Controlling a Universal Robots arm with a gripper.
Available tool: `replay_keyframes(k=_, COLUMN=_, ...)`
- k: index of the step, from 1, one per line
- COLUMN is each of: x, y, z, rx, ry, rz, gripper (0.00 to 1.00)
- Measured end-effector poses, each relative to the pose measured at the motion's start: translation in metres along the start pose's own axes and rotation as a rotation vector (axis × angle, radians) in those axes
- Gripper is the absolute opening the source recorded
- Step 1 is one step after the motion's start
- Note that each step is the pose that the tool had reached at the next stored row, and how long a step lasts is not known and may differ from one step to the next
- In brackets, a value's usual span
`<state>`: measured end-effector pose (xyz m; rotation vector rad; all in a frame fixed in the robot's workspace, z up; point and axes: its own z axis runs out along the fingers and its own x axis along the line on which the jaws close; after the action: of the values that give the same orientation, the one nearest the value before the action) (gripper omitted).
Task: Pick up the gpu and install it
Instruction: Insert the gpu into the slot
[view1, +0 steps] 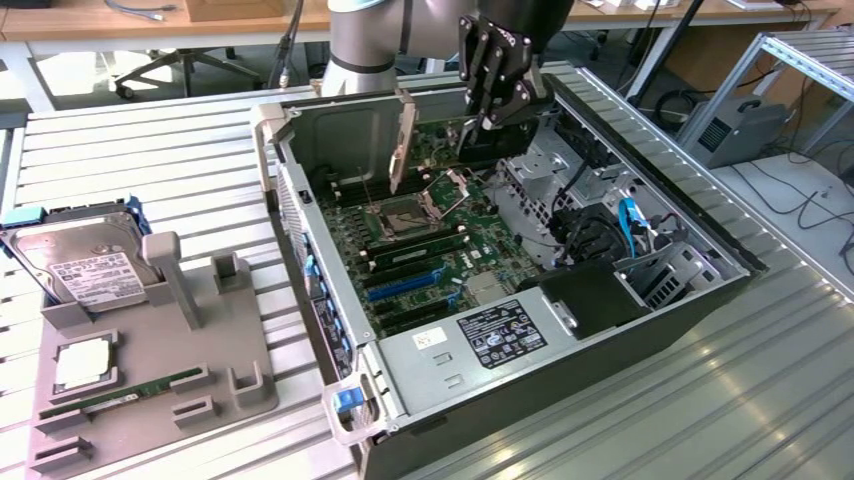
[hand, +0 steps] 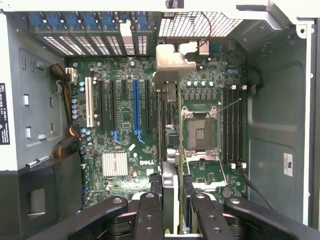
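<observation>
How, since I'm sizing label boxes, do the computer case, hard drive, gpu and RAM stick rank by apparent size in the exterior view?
1. computer case
2. hard drive
3. gpu
4. RAM stick: it shows as a slim strip, while the gpu shows its broad face, farther from the camera.

You read one brand: white "DELL" lettering (hand: 156, 171) on the motherboard (hand: 125, 150). Power supply label (view1: 497, 335): print too small to read.

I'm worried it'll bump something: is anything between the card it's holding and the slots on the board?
Nothing visible. The gripper holds the gpu above the motherboard, and the expansion slots beside it stand empty.
</observation>
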<state>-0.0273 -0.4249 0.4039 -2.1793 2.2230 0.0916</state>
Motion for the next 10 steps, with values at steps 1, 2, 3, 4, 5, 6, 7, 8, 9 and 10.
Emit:
replay_keyframes(k=1, x=0.0002, y=0.0001, z=0.0000, rx=0.0000, ry=0.0001, rz=0.000, gripper=0.27)
replay_keyframes(k=2, x=0.0004, y=0.0002, z=0.0000, rx=0.0000, ry=0.0001, rz=0.000, gripper=0.27)
replay_keyframes(k=3, x=0.0006, y=0.0002, z=0.0000, rx=0.0000, ry=0.0001, rz=0.000, gripper=0.27)
replay_keyframes(k=4, x=0.0009, y=0.0003, z=0.0000, rx=-0.0001, ry=0.0001, rz=0.000, gripper=0.27)
replay_keyframes(k=5, x=0.0012, y=0.0004, z=0.0000, rx=-0.0001, ry=0.0001, rz=0.000, gripper=0.27)
replay_keyframes(k=6, x=0.0015, y=0.0004, z=0.0000, rx=-0.0001, ry=0.0001, rz=0.000, gripper=0.27)
replay_keyframes(k=7, x=0.0017, y=0.0004, z=0.0000, rx=-0.0001, ry=0.0001, rz=0.000, gripper=0.27)
replay_keyframes(k=8, x=0.0019, y=0.0004, z=0.0000, rx=0.0000, ry=0.0001, rz=0.000, gripper=0.27)
replay_keyframes(k=9, x=0.0021, y=0.0005, z=0.0000, rx=-0.0001, ry=0.0001, rz=0.000, gripper=0.27)
replay_keyframes(k=10, x=0.0023, y=0.0004, z=0.0001, rx=0.0000, ry=0.0000, rz=0.000, gripper=0.27)
